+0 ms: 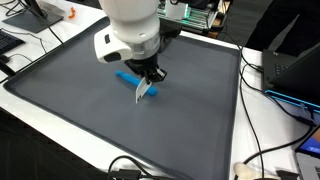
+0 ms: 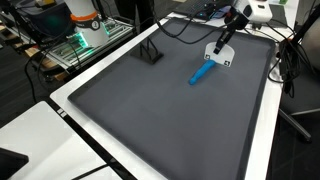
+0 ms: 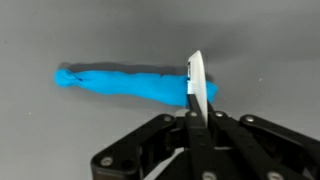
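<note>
My gripper is shut on a thin white flat piece, seen edge-on in the wrist view and held upright. Beyond the piece, a bright blue elongated twisted object lies on the dark grey mat. In both exterior views the gripper hangs just above the mat with the white piece pointing down, its lower edge at or near the mat. The blue object lies right under it. I cannot tell whether the two touch.
The dark grey mat covers a white table. A small black stand sits at the mat's far edge. Cables and electronics lie along one side, with more equipment beyond the table.
</note>
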